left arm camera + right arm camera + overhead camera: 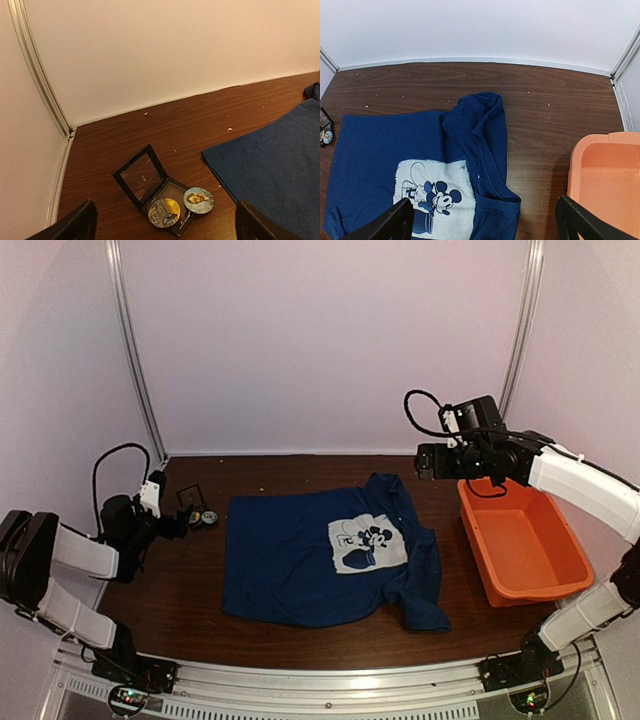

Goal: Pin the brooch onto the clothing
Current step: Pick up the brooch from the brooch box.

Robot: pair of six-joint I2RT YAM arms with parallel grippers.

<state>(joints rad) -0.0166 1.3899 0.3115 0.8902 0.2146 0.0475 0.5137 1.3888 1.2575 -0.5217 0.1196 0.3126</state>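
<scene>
The clothing is a navy T-shirt lying flat mid-table, its white mouse print facing up. The brooch, a small round bluish-grey badge, rests on the edge of an open black hinged box left of the shirt. From above, the brooch is a tiny dot. My left gripper hangs open just short of the box, holding nothing. My right gripper is open, high above the shirt's collar side, near the print.
A second round badge, grey with yellow, lies in the box beside the brooch. An orange tub stands at the right of the shirt. White walls close the back and sides. Small crumbs dot the wooden table.
</scene>
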